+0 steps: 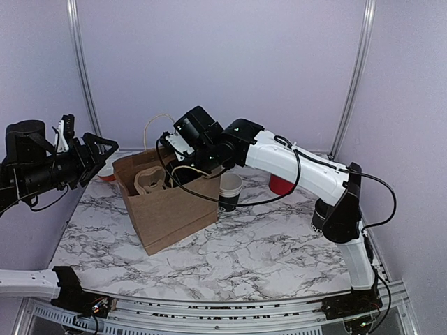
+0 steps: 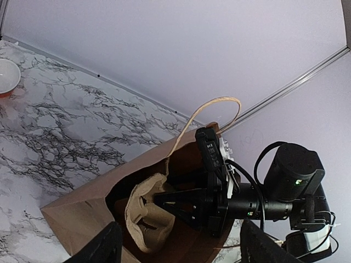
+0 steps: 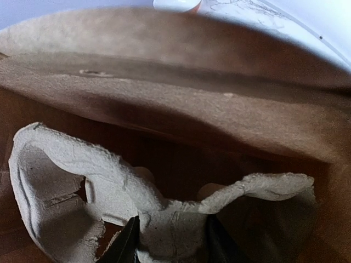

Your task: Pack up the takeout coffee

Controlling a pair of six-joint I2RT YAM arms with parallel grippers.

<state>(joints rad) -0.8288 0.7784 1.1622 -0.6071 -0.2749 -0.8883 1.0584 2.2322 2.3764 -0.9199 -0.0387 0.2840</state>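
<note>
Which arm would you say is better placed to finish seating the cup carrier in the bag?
Right. The right end effector grips the pulp cup carrier inside the paper bag; the left end effector hangs open outside, beside the bag.

You see a brown paper bag on the marble table. The right gripper reaches inside and pinches the pale cup holder. Your left gripper has its jaws far apart. A bowl sits near the table's back edge.
</note>
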